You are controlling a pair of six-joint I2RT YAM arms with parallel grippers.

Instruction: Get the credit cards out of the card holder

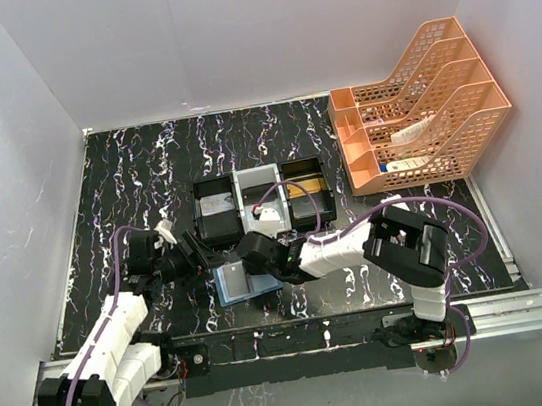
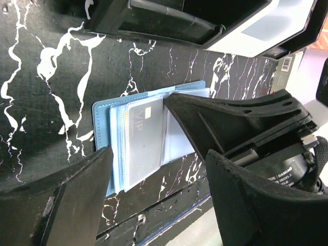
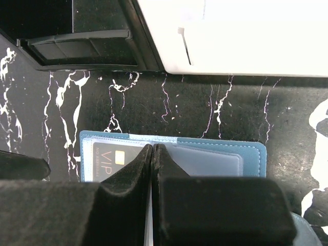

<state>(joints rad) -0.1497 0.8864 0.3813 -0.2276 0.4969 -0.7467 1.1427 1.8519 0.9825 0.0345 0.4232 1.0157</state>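
Card holder (image 2: pixel 101 128) lay open just under both grippers, the silver VIP credit card (image 2: pixel 143 138) in it beyond the parted fingers of the left gripper (image 2: pixel 160 164); the nearer right gripper (image 3: pixel 153 149), fingers pressed together, perhaps pinched its edge.

I see a lab test cell: white panels (image 1: pixel 226 27) box in a marbled surface (image 1: pixel 145 170), arms (image 1: pixel 117 331) bolted to a metal rail (image 1: pixel 508 306).
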